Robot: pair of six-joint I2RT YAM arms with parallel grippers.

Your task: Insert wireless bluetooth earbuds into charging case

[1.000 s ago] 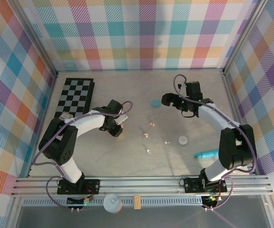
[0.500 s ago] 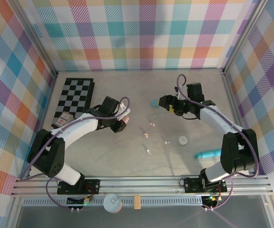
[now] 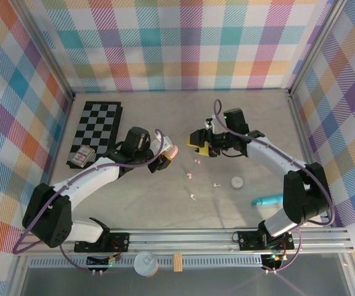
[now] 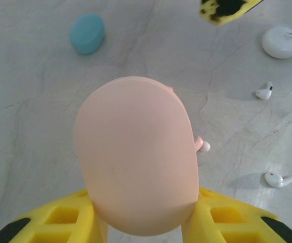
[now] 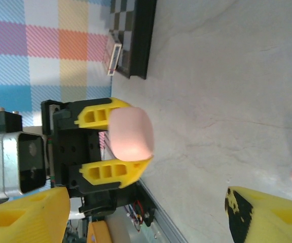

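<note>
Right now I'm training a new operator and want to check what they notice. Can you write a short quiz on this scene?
1. True or false: the left end effector holds the pink case.
2. Which case lies nearest the tube? A) blue case B) white case C) pink case
3. Fill in: the jaws of the right end effector stand ___, with nothing between them.

Key: 1 true; 2 B; 3 open.
</note>
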